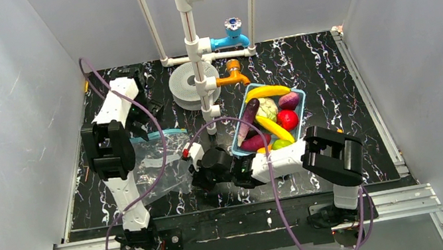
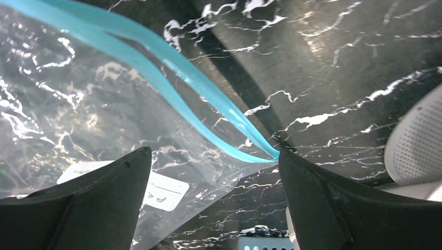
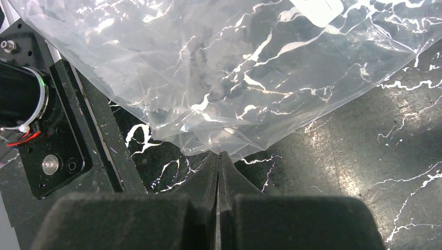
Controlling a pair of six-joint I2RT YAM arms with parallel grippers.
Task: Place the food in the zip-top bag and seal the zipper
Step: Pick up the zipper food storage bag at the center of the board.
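Note:
The clear zip-top bag (image 1: pixel 157 165) lies flat on the black marbled table, left of centre. Its blue zipper (image 2: pixel 172 73) gapes a little, and the strip's end sits right at the tip of one of my left fingers (image 2: pixel 323 192). My left gripper (image 2: pixel 213 156) hovers open over that mouth corner, with the white label (image 2: pixel 156 188) below it. My right gripper (image 3: pixel 219 154) is shut, its tips pinching the bag's (image 3: pixel 219 78) crumpled bottom edge. The food (image 1: pixel 272 120), namely bananas, eggplant, cabbage, apples and sweet potato, sits in the light-blue basket (image 1: pixel 304 127).
A white pipe stand (image 1: pixel 192 42) with a blue tap (image 1: pixel 231 35) and an orange tap (image 1: pixel 232 73) rises behind the bag. A white round disc (image 1: pixel 186 89) lies at its foot. Grey walls close in the table on three sides.

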